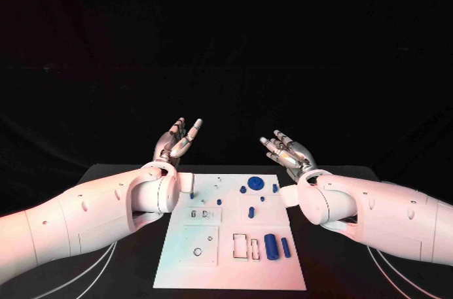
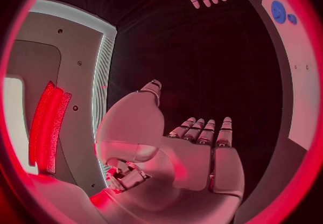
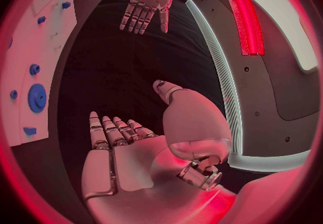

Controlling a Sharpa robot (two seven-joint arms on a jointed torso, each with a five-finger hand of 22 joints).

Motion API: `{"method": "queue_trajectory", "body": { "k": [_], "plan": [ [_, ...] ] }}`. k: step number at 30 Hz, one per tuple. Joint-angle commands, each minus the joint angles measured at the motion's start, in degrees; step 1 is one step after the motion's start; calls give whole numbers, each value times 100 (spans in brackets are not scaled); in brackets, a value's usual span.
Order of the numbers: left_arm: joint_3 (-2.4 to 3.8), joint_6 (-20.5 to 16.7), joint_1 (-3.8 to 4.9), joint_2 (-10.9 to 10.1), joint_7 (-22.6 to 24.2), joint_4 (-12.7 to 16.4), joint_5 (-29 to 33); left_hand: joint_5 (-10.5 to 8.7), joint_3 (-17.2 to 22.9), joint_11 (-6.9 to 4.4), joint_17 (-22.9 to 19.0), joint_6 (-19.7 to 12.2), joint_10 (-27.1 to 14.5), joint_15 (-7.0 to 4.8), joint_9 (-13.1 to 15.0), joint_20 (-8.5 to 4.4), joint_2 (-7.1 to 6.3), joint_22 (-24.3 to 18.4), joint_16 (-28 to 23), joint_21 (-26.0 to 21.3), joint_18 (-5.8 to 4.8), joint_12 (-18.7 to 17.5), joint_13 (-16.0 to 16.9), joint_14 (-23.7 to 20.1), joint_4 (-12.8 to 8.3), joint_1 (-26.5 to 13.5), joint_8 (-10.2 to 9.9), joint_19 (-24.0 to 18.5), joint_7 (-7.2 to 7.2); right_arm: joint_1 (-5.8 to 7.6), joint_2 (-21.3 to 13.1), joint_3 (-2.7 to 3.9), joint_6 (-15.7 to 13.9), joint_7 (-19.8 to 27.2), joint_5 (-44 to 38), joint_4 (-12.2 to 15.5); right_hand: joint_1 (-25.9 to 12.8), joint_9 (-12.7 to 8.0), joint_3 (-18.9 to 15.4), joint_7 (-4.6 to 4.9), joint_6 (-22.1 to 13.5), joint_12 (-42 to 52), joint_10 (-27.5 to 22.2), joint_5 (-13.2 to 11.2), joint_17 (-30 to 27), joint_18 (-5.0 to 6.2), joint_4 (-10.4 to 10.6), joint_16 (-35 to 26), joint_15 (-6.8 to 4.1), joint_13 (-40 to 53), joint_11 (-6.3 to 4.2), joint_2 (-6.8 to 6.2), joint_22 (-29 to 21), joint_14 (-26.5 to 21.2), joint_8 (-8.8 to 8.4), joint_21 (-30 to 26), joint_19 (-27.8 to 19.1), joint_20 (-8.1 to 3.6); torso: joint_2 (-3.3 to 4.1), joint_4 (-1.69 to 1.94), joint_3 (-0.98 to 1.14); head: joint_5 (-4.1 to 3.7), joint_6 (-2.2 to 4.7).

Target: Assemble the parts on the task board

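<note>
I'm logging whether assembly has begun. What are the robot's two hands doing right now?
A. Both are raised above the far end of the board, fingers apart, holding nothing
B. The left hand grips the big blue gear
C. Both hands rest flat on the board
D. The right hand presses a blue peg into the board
A: the left hand and right hand are lifted beyond the task board with fingers spread and empty, while the blue gear lies untouched on it.

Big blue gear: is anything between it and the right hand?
Nothing visible. The right hand is raised, empty, beyond the board's far edge; the gear lies uncovered on the board, with only open space between them.
</note>
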Motion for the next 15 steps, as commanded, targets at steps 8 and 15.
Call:
{"method": "queue_trajectory", "body": {
  "k": [8,15],
  "plan": [
    [0,416,11,17,139,-9,36,54,-56,230,63,147,121,227,39,202,61,20,57,48,252,15,36,180,76,501,63,21,400,185,96,-161,1497,-492,-542,-211,1123,536,468,1028,1507,545,2003,127,425,87,-706,707,42,258,66,-81,227,1977,679,451,987,67,0,0,-1,0,-1],
    [1,588,47,-440,210,394,95,52,-77,571,310,1031,1171,513,242,241,70,160,442,291,250,273,190,1163,41,987,365,541,723,371,-85,-156,561,-89,-2220,-310,1224,738,595,1012,2273,733,3302,123,610,222,-858,1054,-95,286,-32,-148,308,3137,970,673,1545,66,207,38,-47,-21,-10]
  ]
}}
